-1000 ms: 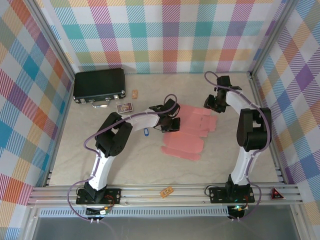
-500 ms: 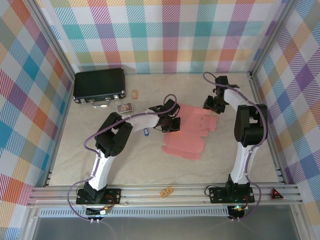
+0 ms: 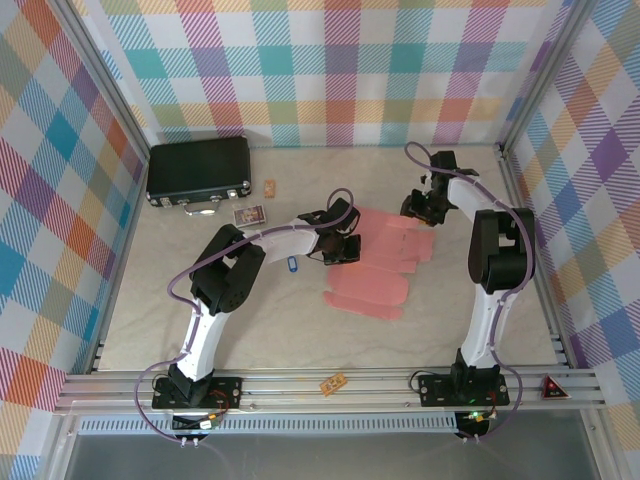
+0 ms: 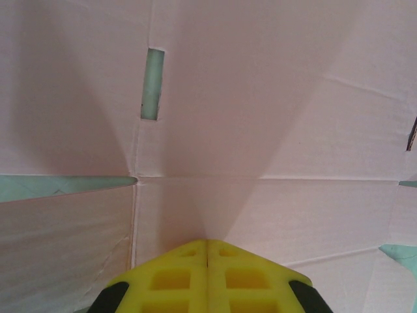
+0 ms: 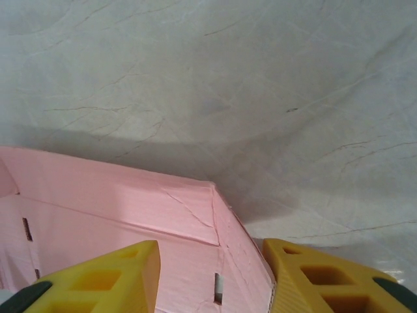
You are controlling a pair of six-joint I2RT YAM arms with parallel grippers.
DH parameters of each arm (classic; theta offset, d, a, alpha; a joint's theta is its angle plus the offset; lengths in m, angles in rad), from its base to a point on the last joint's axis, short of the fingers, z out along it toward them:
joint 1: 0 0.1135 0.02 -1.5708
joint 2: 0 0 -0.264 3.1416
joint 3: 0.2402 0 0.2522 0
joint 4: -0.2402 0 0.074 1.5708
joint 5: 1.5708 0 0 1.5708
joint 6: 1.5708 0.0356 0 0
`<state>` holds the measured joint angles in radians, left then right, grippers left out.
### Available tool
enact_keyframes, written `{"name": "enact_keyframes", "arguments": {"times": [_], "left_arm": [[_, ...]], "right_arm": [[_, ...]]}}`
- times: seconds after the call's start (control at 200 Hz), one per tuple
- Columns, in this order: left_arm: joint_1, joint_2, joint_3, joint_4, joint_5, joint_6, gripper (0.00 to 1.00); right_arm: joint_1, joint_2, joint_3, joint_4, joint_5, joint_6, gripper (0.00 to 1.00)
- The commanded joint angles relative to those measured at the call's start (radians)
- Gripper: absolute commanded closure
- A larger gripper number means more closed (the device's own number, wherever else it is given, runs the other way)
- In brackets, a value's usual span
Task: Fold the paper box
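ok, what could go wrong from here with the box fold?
1. The right end effector stands open astride a raised flap of the paper box; closing near its corner could crush or tear it, and creases show there.
2. The left end effector is shut, its tip on or just above the sheet near its left side. If that is the sole hold, a pull on the flap may pivot or drag the sheet.
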<state>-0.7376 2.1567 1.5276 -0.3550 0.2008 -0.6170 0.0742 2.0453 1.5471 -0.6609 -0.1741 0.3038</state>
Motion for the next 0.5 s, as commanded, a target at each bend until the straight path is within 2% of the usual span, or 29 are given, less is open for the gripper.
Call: {"name": "enact_keyframes", "arguments": {"times": [0.0,0.495], "left_arm": [[-0.003,0.043,-0.027,-0.069,-0.011,-0.001,1.00],[-0.002,0.057,-0.024,-0.079,0.000,0.008,1.00]], "right_arm": [[0.014,-0.028,0.025,0.002,-0.047,-0.020,0.54],[0.036,0.043,0.069,0.017,-0.155,-0.011,0.53]]}}
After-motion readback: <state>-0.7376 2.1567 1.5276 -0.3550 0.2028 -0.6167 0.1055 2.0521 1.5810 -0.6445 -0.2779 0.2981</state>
